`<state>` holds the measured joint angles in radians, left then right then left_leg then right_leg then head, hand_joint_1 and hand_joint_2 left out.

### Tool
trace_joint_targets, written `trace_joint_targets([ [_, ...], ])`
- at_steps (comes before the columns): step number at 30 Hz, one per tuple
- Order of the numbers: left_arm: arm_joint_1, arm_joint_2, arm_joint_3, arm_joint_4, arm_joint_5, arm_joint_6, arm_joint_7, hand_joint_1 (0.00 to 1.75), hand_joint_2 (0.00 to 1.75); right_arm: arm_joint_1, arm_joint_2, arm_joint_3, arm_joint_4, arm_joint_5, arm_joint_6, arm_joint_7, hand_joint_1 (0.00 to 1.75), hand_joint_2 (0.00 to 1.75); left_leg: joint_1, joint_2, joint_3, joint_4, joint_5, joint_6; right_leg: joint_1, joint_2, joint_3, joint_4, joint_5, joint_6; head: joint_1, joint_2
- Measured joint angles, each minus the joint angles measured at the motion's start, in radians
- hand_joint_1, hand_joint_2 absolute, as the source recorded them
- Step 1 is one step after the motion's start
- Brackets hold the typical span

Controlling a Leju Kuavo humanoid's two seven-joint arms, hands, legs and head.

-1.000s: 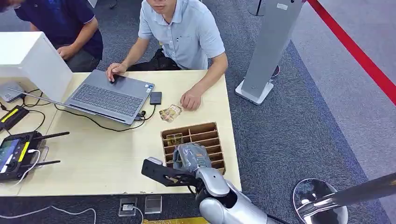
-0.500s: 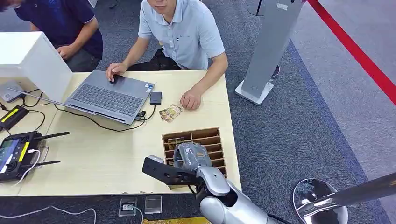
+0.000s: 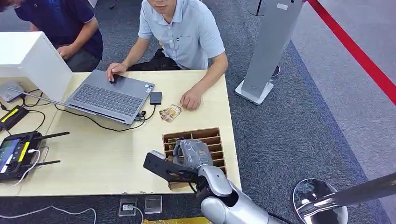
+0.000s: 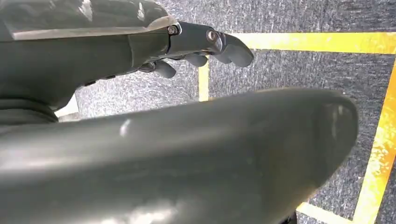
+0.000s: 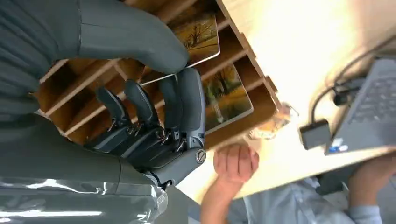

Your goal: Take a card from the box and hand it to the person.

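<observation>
The brown slotted wooden box (image 3: 212, 140) stands near the table's right front edge. My right hand (image 3: 189, 156) is down over its left slots. In the right wrist view the thumb and fingers (image 5: 187, 98) pinch a card with an autumn tree picture (image 5: 198, 39), which stands partly in its slot. A second similar card (image 5: 229, 95) sits in the slot beyond. The person in the light blue shirt rests a hand (image 3: 190, 99) on the table just past the box. My left hand (image 4: 210, 44) hangs over the floor, holding nothing, its fingers loosely bent.
A small pile of cards (image 3: 170, 112) lies between the box and the person's hand. A laptop (image 3: 109, 95), a black drive (image 3: 155, 97) and cables lie to the left. A controller (image 3: 16, 151) sits at the left edge. A grey post (image 3: 268, 51) stands right of the table.
My right hand has shifted slightly forward and right over the box. The box has slid a little toward me. The people have not moved.
</observation>
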<state>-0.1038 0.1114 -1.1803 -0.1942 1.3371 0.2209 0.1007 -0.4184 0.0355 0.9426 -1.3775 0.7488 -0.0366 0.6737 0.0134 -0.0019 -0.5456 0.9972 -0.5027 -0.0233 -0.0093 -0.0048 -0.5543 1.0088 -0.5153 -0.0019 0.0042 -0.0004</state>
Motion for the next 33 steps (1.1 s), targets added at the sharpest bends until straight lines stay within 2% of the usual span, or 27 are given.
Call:
trace_joint_targets([
  [13,0.001,0.000,0.000,0.000,0.000,-0.012,-0.011,0.00,0.00,-0.010,-0.051,-0.015,-0.141,0.068,-0.171,-0.148,1.50,1.75,0.000,0.000,0.000,0.000,0.000,0.000,0.000,0.000,0.000,0.000,0.000,0.000,0.000,0.000],
  [23,0.000,0.000,0.000,0.000,-0.002,-0.012,-0.014,0.00,0.00,-0.028,-0.092,-0.037,-0.254,0.060,-0.166,-0.155,1.50,1.75,0.000,0.000,0.000,0.000,0.000,0.000,0.000,0.000,0.000,0.000,0.000,0.000,0.000,0.000],
  [28,-0.001,0.000,0.000,0.000,-0.015,-0.014,-0.017,0.00,0.00,-0.095,-0.077,-0.028,-0.202,0.042,-0.162,-0.201,1.50,1.75,0.000,0.000,0.000,0.000,0.000,0.000,0.000,0.000,0.001,0.000,0.000,0.000,-0.001,0.000],
  [33,-0.006,0.000,0.000,0.000,-0.031,-0.024,-0.030,0.00,0.00,-0.215,-0.007,-0.012,-0.010,0.010,-0.184,-0.314,1.50,1.75,0.000,0.000,0.000,0.000,0.000,0.000,0.000,-0.001,0.001,0.001,0.000,0.000,0.001,0.000],
])
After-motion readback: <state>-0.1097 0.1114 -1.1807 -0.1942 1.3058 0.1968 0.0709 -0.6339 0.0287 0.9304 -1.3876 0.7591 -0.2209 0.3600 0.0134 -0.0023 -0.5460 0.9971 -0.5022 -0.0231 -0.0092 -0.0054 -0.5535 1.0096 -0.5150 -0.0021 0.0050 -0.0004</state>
